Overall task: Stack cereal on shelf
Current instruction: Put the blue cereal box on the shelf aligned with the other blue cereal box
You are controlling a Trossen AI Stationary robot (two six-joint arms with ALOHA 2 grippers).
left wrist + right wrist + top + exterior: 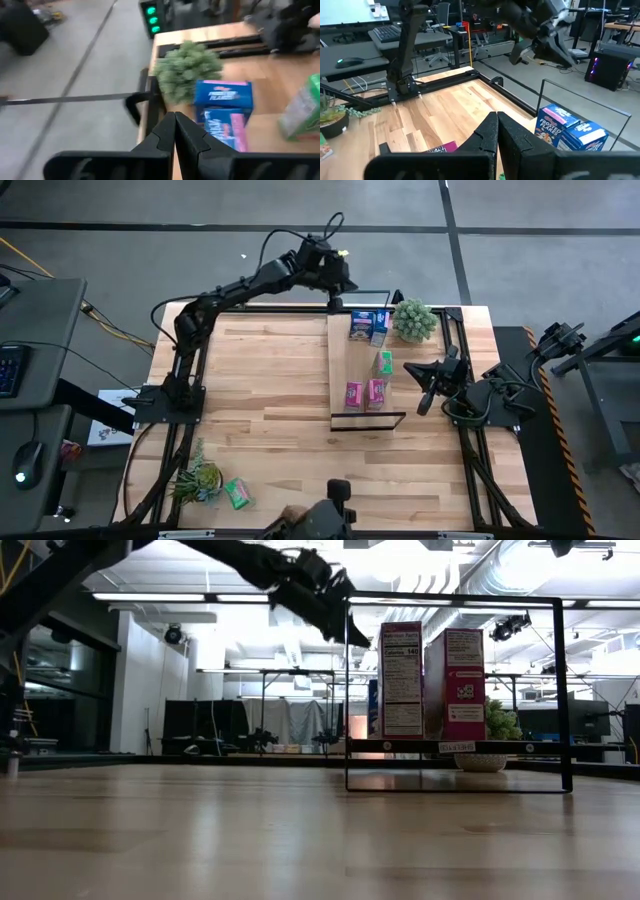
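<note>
Left hand (335, 302): fingers pressed together, pinching nothing; it hovers over the far wire end of the shelf, probably clearing away from the boxes just beneath and ahead of it.
Right hand (424, 402): pressed together and empty, parked just beside the shelf's long edge, likely waiting.
Shelf (345, 370): long pale wood plank with thin black wire frames at both ends, lying on the butcher-block surface (270, 410).
Blue cereal (368, 326): two glossy cardboard boxes standing side by side, closest below the left hand.
Green cereal (383, 363): one box mid-plank, near the right hand.
Pink cereal (365, 392): two upright boxes at the near end, flat faces outward.
Stray box (238, 494): a green one lying on the surface, well apart from both hands, beside a spiky potted plant (197, 478); it looks like the one left to stack.
Round plant (413, 319): bushy, soft-looking, beside the blue boxes.
</note>
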